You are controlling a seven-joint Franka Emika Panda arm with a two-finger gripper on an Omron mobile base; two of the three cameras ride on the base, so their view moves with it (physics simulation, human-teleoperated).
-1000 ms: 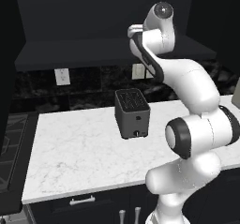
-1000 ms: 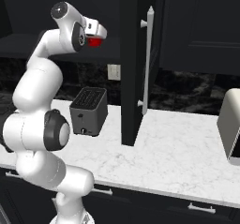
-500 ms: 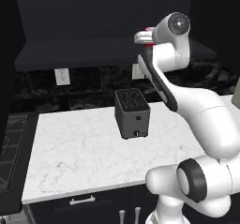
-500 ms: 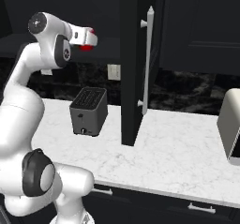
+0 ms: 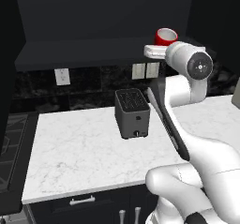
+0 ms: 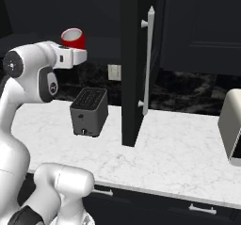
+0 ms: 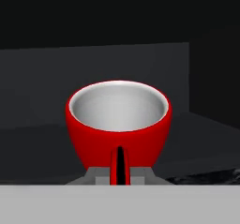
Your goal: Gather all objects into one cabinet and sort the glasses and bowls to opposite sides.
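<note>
White marble counter (image 5: 84, 157) is being shown beneath black wall cabinets, with a dark speckled backsplash running behind it. Going left to right in the left base view, a pale wall outlet (image 5: 61, 77) is being seen on the backsplash, then a black toaster (image 5: 132, 113) standing on the counter, then the white arm rising at the right with a red mug (image 5: 166, 36) being held up above its wrist.

In the right base view, the same mug (image 6: 73, 38) is being seen at the upper left, the toaster (image 6: 89, 111) below and to its right, then the open cabinet door (image 6: 133, 64) standing edge-on with its long pale bar handle (image 6: 148, 61), and a pale appliance (image 6: 231, 127) at the far right edge, which is hardly being shown from the other side.

In the hand view, the mug (image 7: 118, 124) is being shown upright with its white inside facing up and its handle turned toward the camera, in front of a dark recess.

The gripper (image 7: 119, 177) is being kept closed on the mug's handle, the mug sitting just beyond the fingertips, raised well above the counter and near the dark cabinet space.
</note>
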